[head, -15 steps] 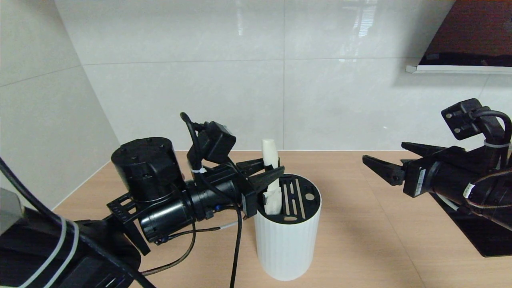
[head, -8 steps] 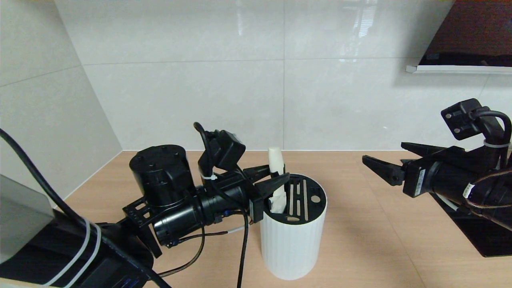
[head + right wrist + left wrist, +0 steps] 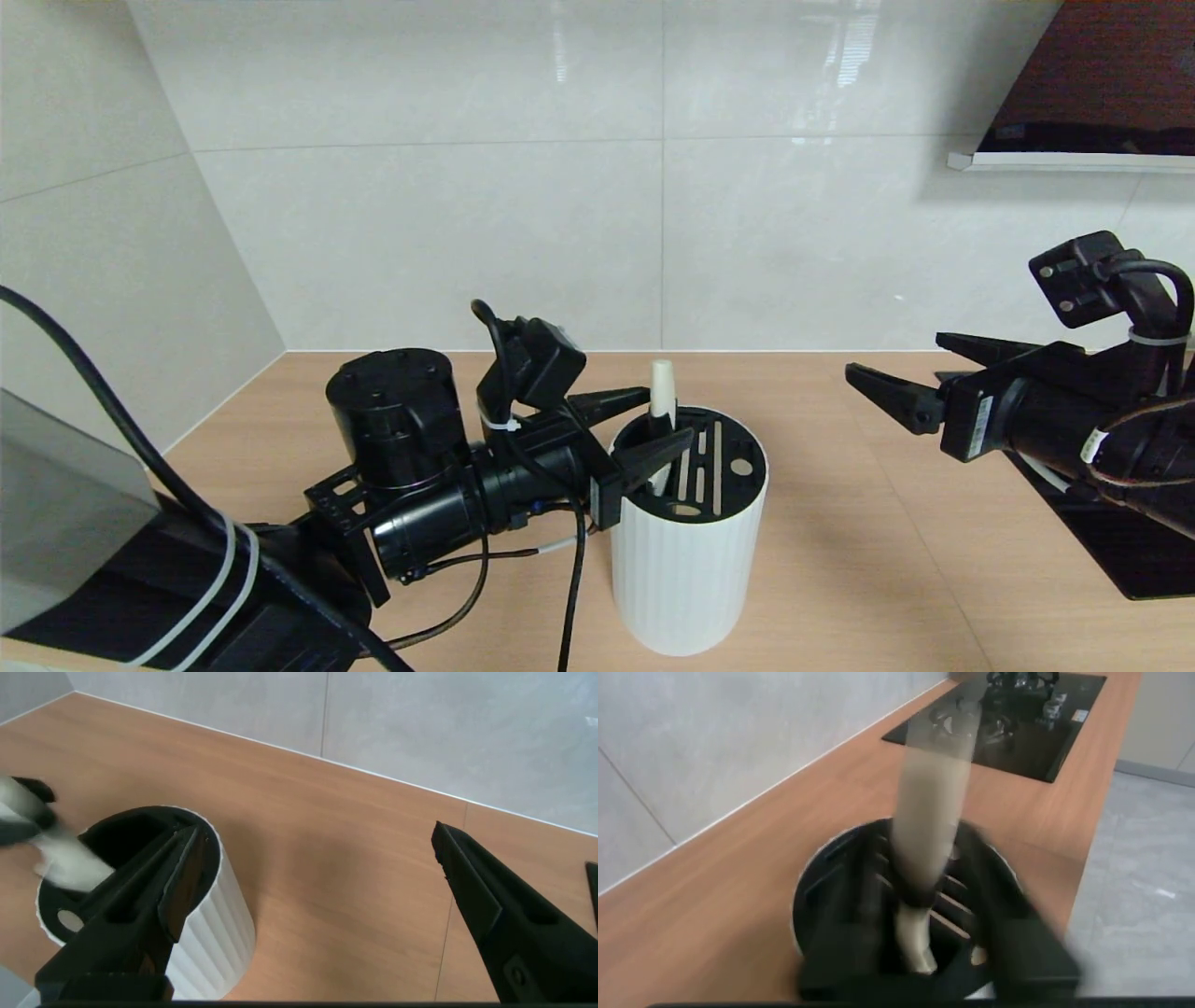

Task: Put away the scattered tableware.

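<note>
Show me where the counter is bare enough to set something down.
The widest bare counter lies between the holder and the cooktop, below the right gripper, which hangs open above it. A bare strip also runs behind the holder to the wall. It is crowded left of the holder, around the left gripper and its cables.

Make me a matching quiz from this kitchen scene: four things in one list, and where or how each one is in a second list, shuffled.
Things
1. left gripper
2. right gripper
3. holder
4. cooktop

Places and states
A. open and empty, above the bare counter
B. white and ribbed, standing upright
C. flat and black, at the counter's right edge
D. open, either side of a pale utensil at the slotted top

Pairs: 1-D, 2-A, 3-B, 4-C
</note>
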Robot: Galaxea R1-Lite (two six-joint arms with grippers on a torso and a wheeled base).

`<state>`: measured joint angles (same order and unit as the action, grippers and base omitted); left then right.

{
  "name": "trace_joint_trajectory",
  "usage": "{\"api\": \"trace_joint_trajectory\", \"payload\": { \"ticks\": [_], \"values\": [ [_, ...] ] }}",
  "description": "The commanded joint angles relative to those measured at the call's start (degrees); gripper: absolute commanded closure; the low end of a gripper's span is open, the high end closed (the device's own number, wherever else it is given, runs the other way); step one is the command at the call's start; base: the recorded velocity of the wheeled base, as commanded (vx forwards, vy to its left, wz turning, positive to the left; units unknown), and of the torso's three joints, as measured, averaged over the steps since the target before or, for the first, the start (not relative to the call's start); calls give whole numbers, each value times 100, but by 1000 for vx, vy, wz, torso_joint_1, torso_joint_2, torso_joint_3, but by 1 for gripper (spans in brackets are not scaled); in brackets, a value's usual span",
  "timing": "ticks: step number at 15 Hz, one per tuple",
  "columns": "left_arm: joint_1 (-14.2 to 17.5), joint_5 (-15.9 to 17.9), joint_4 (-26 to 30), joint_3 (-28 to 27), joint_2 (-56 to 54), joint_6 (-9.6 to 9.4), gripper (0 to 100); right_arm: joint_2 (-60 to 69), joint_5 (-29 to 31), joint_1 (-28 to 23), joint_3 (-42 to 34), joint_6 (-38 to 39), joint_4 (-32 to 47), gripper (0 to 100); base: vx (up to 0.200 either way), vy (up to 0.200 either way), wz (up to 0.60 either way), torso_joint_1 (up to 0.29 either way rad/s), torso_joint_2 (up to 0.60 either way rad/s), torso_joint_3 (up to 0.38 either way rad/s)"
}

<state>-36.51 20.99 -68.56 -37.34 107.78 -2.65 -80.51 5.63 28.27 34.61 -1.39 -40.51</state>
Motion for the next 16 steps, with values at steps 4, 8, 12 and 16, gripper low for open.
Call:
{"api": "trace_joint_trajectory", "payload": {
  "ticks": [4,8,12,16],
  "values": [
    [4,-16,-158,-10,-90,1,0,-9,-1,3,2,-2,-10,0,0,0,0,0,0,0],
    [12,-25,-254,51,-785,1,0,26,8,3,2,-2,-10,0,0,0,0,0,0,0],
    [461,-201,-210,412,-1953,27,0,474,43,3,-147,-2,-1,0,0,0,0,0,0,0],
    [1234,-1607,-184,1387,-3650,10,0,1881,535,-58,-789,-107,8,0,0,0,0,0,0,0]
  ]
}}
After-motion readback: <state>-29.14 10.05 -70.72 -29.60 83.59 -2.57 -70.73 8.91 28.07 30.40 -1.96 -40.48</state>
